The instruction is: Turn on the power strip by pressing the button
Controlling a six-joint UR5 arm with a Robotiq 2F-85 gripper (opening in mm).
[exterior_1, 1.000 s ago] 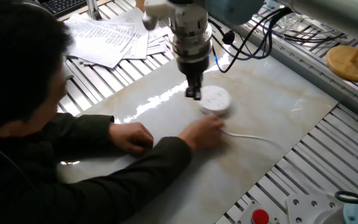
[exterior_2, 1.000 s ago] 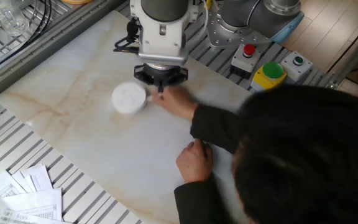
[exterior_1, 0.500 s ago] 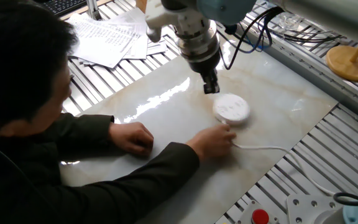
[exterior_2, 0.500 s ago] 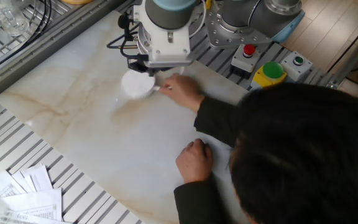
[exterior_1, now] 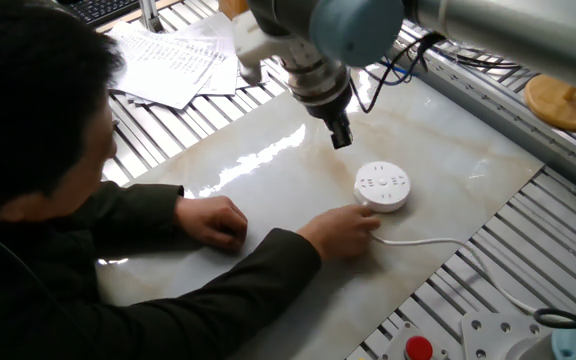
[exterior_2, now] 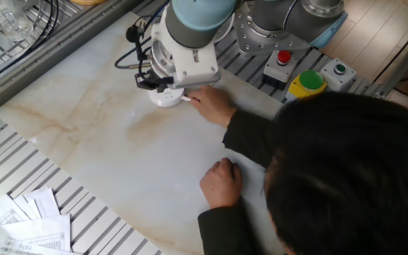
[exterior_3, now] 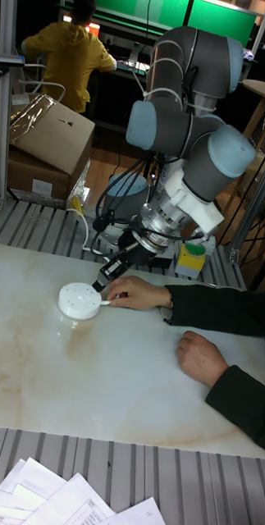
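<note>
The power strip (exterior_1: 382, 187) is a round white puck with dark slots on top, lying on the marble slab (exterior_1: 268, 170). Its thin white cord (exterior_1: 423, 241) trails right. A person's hand (exterior_1: 348, 230) touches its near edge. My gripper (exterior_1: 340, 136) hangs tilted just up and left of the puck, apart from it, with its dark fingertips shut together and holding nothing. In the other fixed view my gripper (exterior_2: 163, 85) covers part of the power strip (exterior_2: 166, 99). The tall fixed view shows the gripper (exterior_3: 99, 285) tip just right of the power strip (exterior_3: 79, 300).
The person leans over the near side, with the second hand (exterior_1: 213, 221) flat on the slab. Papers (exterior_1: 168, 55) lie at the far left. A wooden disc with a peg (exterior_1: 565, 101) sits far right. A red button (exterior_1: 418, 348) and button boxes (exterior_2: 307, 82) stand off the slab.
The person's hand has slid the power strip to the right across the slab. My gripper has followed it to the right and tilted, and stays above and beside it.
</note>
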